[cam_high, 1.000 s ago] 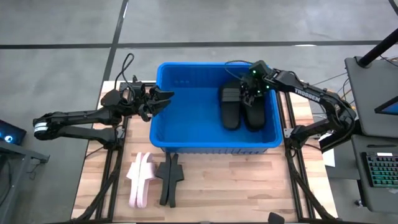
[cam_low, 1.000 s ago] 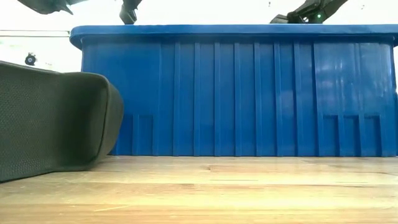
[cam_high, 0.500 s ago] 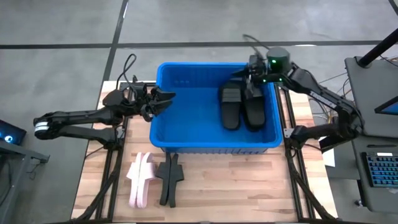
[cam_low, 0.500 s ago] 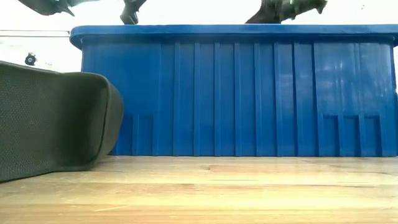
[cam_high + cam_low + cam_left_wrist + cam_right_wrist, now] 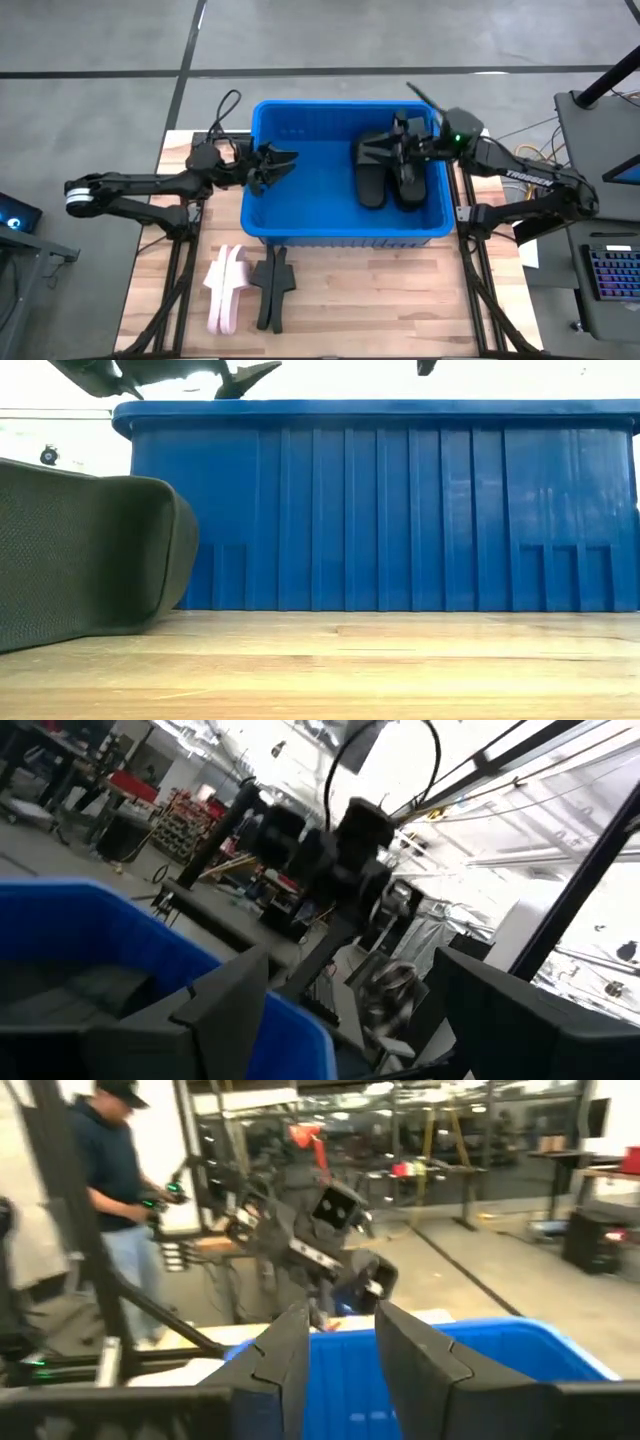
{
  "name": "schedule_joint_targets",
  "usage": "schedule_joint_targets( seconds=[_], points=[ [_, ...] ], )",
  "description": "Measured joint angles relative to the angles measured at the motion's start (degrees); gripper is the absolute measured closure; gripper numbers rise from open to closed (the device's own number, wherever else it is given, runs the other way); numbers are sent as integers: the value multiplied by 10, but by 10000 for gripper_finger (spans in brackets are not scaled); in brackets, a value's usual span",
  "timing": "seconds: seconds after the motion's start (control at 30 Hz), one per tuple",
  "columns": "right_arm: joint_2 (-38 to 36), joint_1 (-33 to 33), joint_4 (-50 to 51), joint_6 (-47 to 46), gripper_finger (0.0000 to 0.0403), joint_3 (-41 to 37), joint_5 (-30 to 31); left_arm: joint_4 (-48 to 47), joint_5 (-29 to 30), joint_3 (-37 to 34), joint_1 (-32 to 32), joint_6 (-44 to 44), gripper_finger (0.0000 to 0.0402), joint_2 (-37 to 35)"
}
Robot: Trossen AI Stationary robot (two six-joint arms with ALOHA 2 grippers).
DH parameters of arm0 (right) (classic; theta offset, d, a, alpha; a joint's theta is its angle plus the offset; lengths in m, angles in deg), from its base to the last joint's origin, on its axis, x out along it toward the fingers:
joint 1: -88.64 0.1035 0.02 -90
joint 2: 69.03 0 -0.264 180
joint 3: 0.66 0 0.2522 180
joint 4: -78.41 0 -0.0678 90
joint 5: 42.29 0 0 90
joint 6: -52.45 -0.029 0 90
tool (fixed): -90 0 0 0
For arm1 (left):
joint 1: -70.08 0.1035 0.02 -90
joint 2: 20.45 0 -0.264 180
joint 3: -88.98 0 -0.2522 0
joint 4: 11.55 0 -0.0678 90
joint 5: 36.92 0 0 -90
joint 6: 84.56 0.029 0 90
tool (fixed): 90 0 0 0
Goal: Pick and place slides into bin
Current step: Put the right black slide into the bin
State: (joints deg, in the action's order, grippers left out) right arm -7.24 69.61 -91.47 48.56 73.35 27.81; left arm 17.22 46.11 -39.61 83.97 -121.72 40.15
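The blue bin (image 5: 300, 190) stands mid-table, and its near wall (image 5: 380, 510) fills the low view. Two black slides (image 5: 372, 172) (image 5: 410, 178) lie side by side on its floor at the right end. On the table in front of the bin, pale pink slides (image 5: 224, 288) and a black slide (image 5: 272, 288) stand on edge; the black one (image 5: 90, 560) looms in the low view. My left gripper (image 5: 278, 162) hangs open over the bin's left wall. My right gripper (image 5: 402, 138) (image 5: 340, 1350) is level above the black slides, open, with nothing between its fingers.
A person (image 5: 110, 1200) stands beyond the table holding controllers. A desk with a keyboard (image 5: 610, 270) sits to the table's right. Bare wood lies in front of the bin to the right (image 5: 400, 300). The bin's rim (image 5: 150, 920) shows below my left fingers.
My right gripper has risen out of the bin, away from the black slides, and tipped from pointing down to level; the slides stay lying where they were. My left gripper has moved a little toward the table's right, over the bin's left wall.
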Motion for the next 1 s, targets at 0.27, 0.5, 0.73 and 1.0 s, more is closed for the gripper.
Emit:
schedule_joint_targets(
  seconds=[0.27,0.5,0.73,1.0],
  points=[
    [1,65,-2,49,316,-26,202,5,-78,28,-1,-61,132,20],
    [5,64,-5,-1,332,-26,184,-26,-231,55,-24,-134,132,7],
    [5,80,-26,-98,337,-24,180,-131,-237,102,-51,-115,132,-15],
    [5,89,-26,-125,339,-21,233,-345,-246,180,-100,-50,132,-27]
  ],
)
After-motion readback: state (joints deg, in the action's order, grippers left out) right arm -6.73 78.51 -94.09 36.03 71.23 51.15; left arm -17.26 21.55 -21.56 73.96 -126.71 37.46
